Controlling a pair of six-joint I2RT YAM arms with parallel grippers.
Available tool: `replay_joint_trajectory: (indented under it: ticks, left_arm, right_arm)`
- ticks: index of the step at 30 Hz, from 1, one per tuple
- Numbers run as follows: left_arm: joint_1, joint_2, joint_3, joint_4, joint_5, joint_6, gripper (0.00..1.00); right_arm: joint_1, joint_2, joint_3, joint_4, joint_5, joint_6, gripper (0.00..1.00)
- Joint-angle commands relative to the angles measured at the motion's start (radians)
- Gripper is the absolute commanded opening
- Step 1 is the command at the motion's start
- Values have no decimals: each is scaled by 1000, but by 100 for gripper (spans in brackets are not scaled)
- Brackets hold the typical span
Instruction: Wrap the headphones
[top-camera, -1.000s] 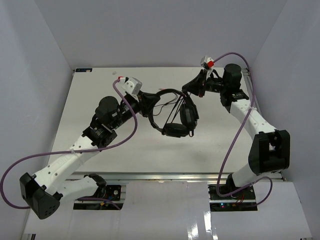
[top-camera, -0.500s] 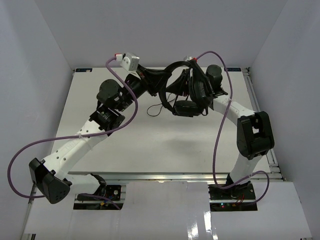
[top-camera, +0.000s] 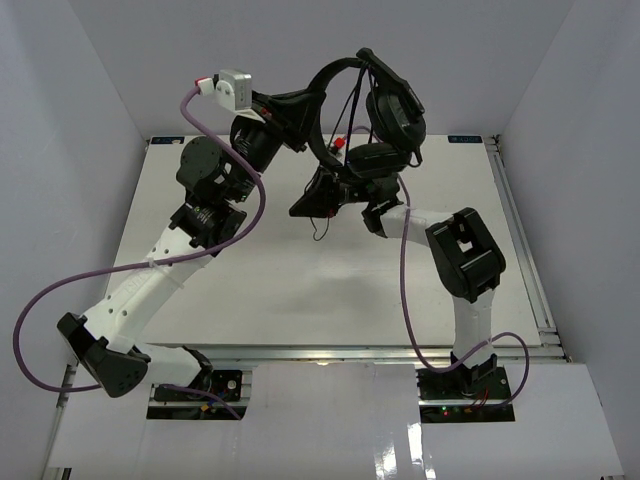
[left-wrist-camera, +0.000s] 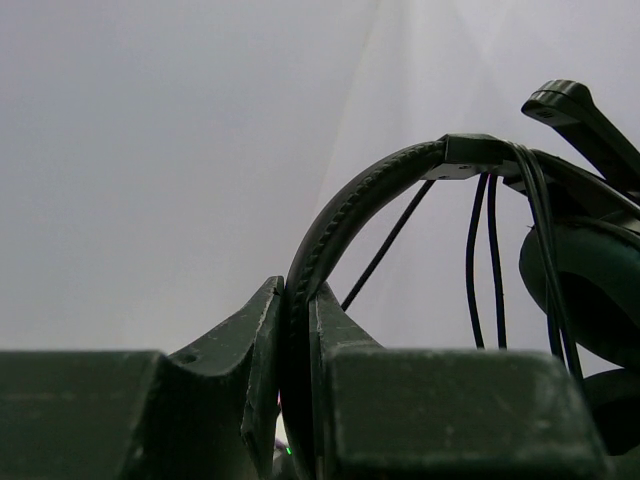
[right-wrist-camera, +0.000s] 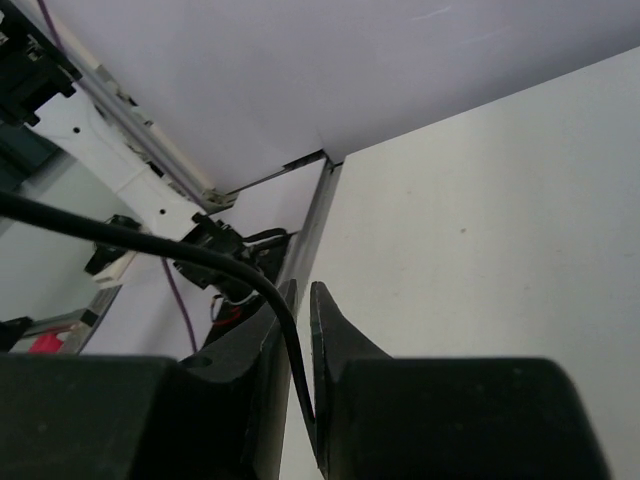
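The black headphones (top-camera: 385, 115) hang in the air above the far part of the table. My left gripper (top-camera: 298, 105) is shut on the arched headband (left-wrist-camera: 345, 215), which rises from between its jaws (left-wrist-camera: 297, 300). Thin black cable strands (left-wrist-camera: 482, 260) run over the band beside an earcup (left-wrist-camera: 590, 290). My right gripper (top-camera: 308, 203) is below the headset and shut on the thin cable (right-wrist-camera: 150, 240), which bends down between its jaws (right-wrist-camera: 302, 300). A loose end of the cable (top-camera: 320, 228) dangles under it. The pink-tipped plugs do not show.
The white table (top-camera: 250, 270) lies below both grippers, with grey walls on three sides. A metal rail (right-wrist-camera: 312, 215) runs along the table's edge. Purple arm cables (top-camera: 60, 290) loop beside each arm.
My left arm has risen and carried the headphones higher up and towards the back. My right gripper has swung left under the headset with the cable in it.
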Motion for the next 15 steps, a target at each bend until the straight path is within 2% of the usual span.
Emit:
replay_joint_trajectory:
  ticks: [1, 7, 15]
  left_arm:
    - [-5, 12, 98, -15, -171, 104, 0]
    - [8, 4, 113, -5, -310, 272, 0]
    - [107, 2, 82, 5, -416, 298, 0]
  right_arm:
    - [72, -21, -77, 335, -29, 161, 17]
    - [136, -98, -222, 396, -47, 177, 17]
    - [150, -214, -401, 342, -86, 93, 16]
